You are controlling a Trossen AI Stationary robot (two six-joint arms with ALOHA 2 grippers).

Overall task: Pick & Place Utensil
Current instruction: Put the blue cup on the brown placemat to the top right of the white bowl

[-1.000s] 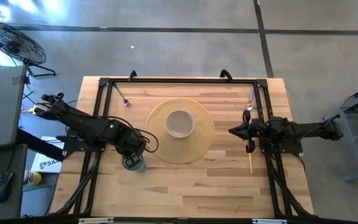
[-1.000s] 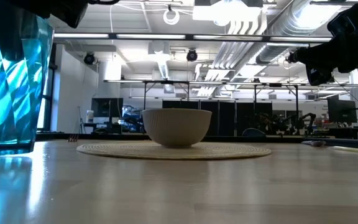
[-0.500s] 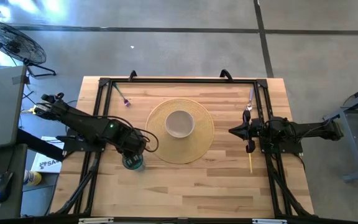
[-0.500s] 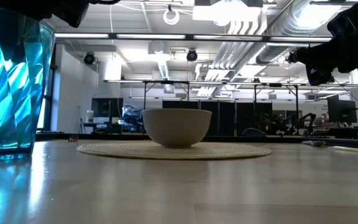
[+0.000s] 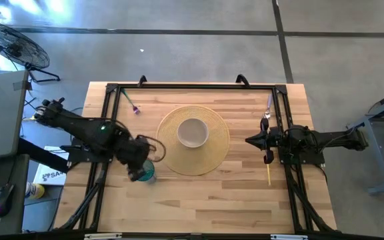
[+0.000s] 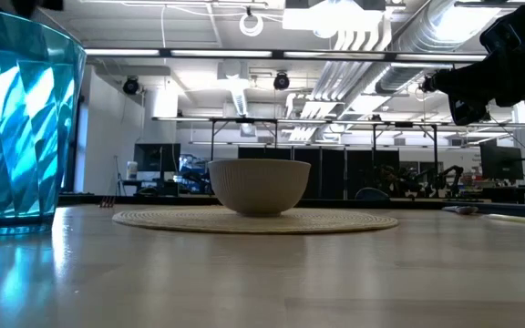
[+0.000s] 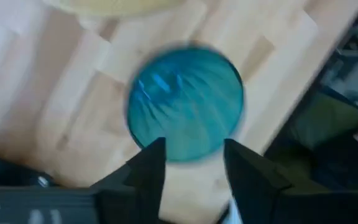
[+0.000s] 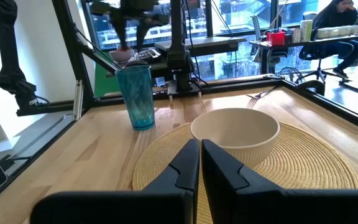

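The utensils point(image 5: 268, 175) lie at the mat's point(image 5: 217, 150) three o'clock, beneath the pressed-together right gripper point(image 5: 249, 141). The cup point(image 5: 148, 176) stands upright at eight o'clock; the left gripper point(image 7: 190, 163), fingers spread, hangs above it, gripping nothing.

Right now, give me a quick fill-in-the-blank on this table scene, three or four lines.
The ribbed cream bowl sits on the round woven ____.
The faceted blue glass tumbler stands ____ on the wooden table.
The left gripper is above the ____.
The right gripper is ____.

Missing: placemat; upright; tumbler; shut
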